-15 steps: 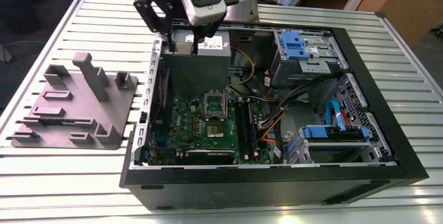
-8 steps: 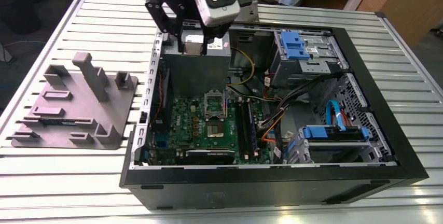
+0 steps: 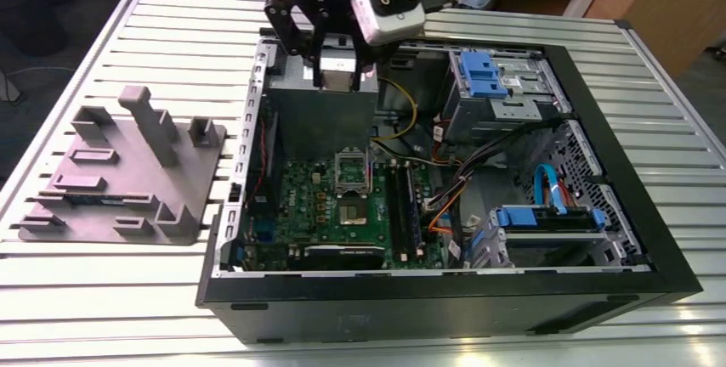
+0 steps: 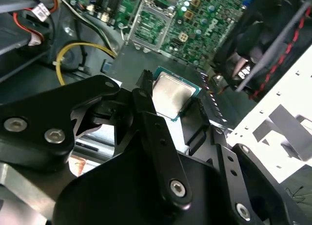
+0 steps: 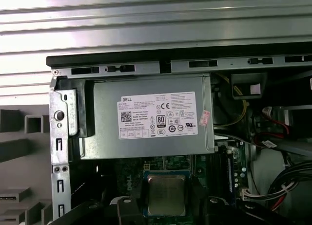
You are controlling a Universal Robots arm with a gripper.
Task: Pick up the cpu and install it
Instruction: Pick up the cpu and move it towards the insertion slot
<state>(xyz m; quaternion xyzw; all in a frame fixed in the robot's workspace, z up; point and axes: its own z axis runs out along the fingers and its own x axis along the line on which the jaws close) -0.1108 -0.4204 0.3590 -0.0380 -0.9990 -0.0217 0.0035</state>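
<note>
One cpu pinched in the gripper, up over the power supply

Closest in, from the second wrist view: the gripper (image 4: 173, 96) has its black fingers (image 4: 151, 122) closed in on the cpu (image 4: 174, 92). It's gripped by opposite edges, silver lid facing out, thin green rim showing. Right behind the chip in the first wrist view is the grey power supply box (image 5: 146, 137) with the white label. In the exterior view the cpu hangs just above that box, not touching it. Further on, the green motherboard (image 3: 306, 206) lies flat in the open black computer case (image 3: 454, 299). Its socket (image 3: 353, 184) is well apart from the chip. Outside the case, on the exterior view's left, a grey plastic tray (image 3: 199, 172) sits on the slatted metal table (image 3: 114, 290).
</note>
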